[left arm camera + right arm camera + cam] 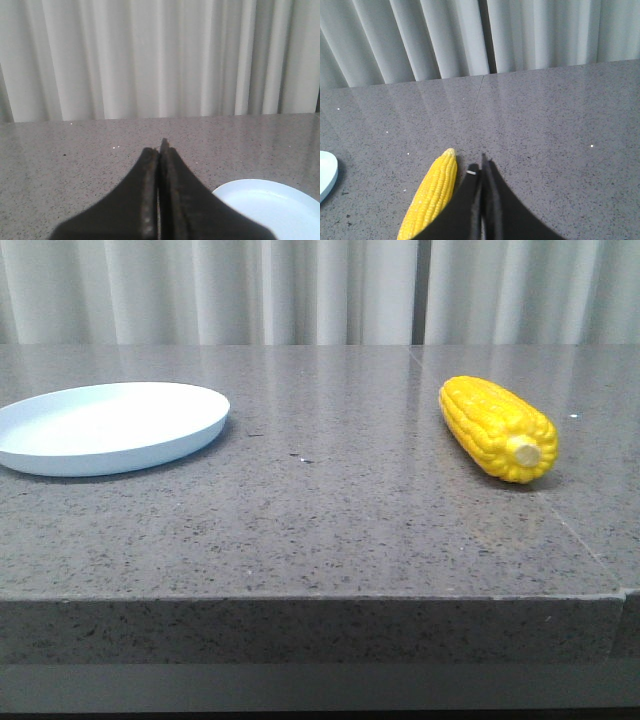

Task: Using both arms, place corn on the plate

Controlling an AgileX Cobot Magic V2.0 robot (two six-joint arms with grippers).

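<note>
The yellow corn [497,428] lies on the grey stone table at the right, its pale stub end facing the front. The pale blue plate [108,426] sits empty at the far left of the table. Neither arm shows in the front view. In the left wrist view my left gripper [161,145] is shut with nothing in it, and the plate [272,206] lies just beside its fingers. In the right wrist view my right gripper [481,166] is shut and empty, with the corn [432,193] lying alongside its fingers, apart from them. The plate's rim [327,176] shows at that view's edge.
The table's front edge [300,592] runs across the lower front view, with a seam near its right corner [620,592]. White curtains [320,290] hang behind the table's far edge.
</note>
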